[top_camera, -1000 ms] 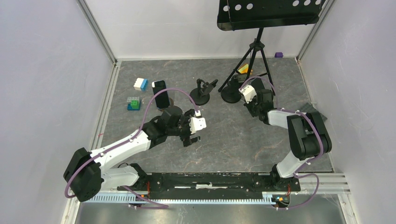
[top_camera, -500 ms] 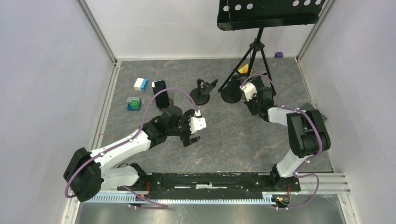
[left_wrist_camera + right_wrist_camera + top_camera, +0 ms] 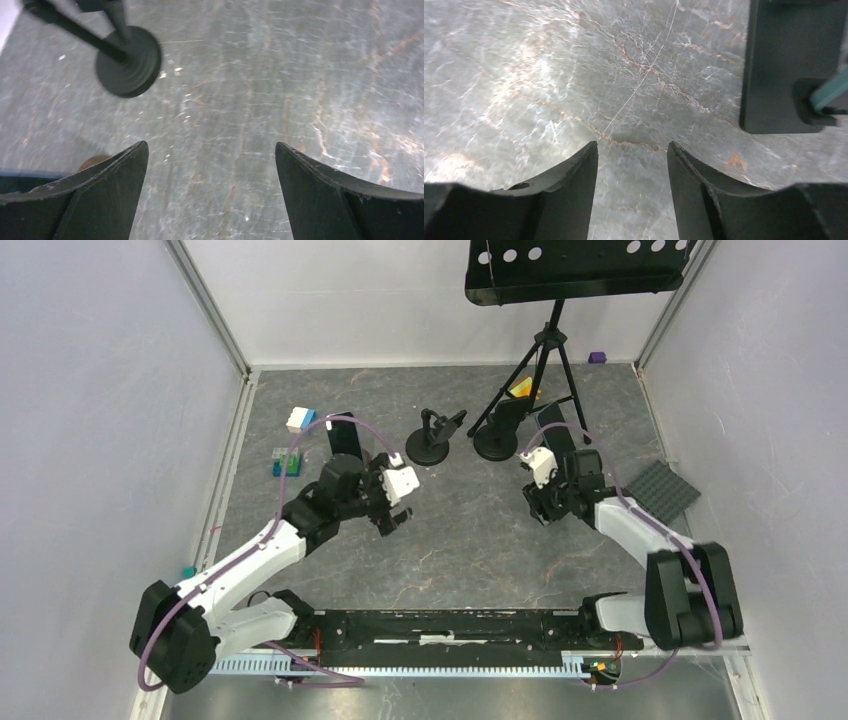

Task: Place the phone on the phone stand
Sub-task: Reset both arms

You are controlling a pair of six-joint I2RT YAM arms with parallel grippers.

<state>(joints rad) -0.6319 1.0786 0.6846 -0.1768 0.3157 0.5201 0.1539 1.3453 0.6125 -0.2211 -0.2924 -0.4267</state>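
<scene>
Phone (image 3: 343, 440): rested on a round brown support on the far-left part of the table (image 3: 470, 550), held by nothing. The pick-up looked not yet begun.
Phone stand (image 3: 429, 451): stood upright on its round base, apart from the phone and to its right. Its cradle was bare, so it seemed ready to be loaded.
Left gripper (image 3: 390, 518): hovered nearest the phone, which lay just beyond it and to its left, partly in the wrist view. Its fingers were spread wide with only table between them, probably readied for a grasp. This arm seemed the one to fetch the phone.
Right gripper (image 3: 546, 510): hung low over the table, right of the stand and well apart from the phone. Its jaws were partly parted and gripped nothing, likely waiting out of the way.
Building blocks (image 3: 300, 420): sat just left of the phone and could crowd a grasp from that side.
Tripod (image 3: 545, 350): stood behind the stand, its legs close enough to hinder a far-side approach.
</scene>
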